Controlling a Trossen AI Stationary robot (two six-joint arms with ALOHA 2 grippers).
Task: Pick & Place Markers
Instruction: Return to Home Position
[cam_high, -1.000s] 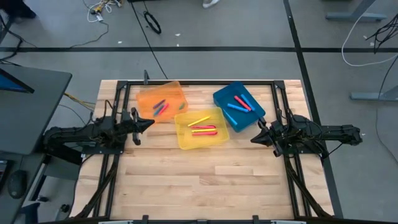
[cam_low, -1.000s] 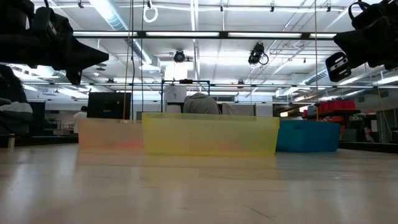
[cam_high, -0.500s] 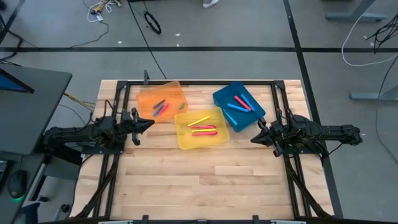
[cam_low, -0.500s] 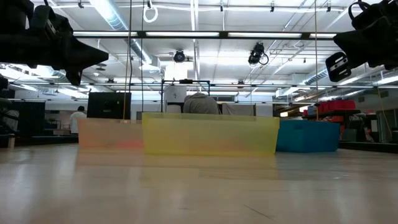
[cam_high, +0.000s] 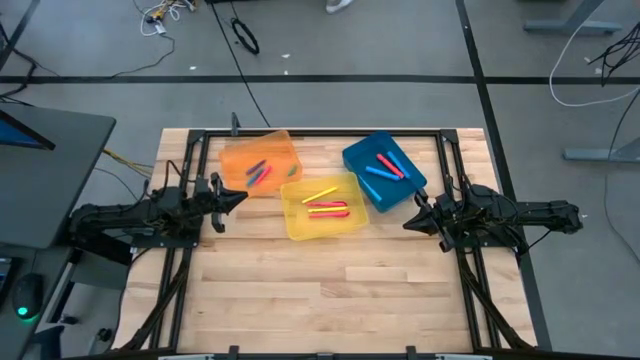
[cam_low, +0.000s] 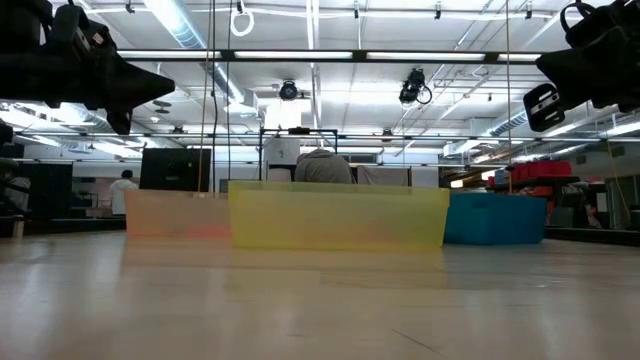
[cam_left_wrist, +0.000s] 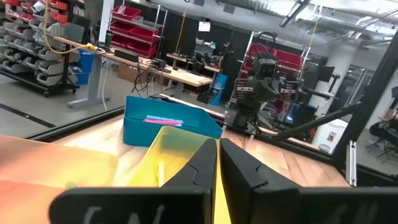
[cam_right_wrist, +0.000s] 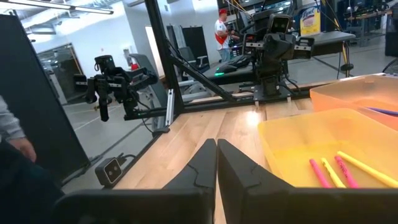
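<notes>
Markers (cam_high: 327, 209): thin red, pink, yellow sticks in yellow bin (cam_high: 298, 229), long axes near 3–9 o'clock. Left pincer (cam_high: 238, 197), right pincer (cam_high: 408, 224) closed, empty.

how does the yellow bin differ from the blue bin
The yellow bin sits mid-table, the blue bin beside it, nearer the right gripper. The yellow bin is only slightly askew; the blue bin is turned much more. The yellow bin holds yellow and pink markers, the blue bin blue and red ones. Both are open-topped.
</notes>
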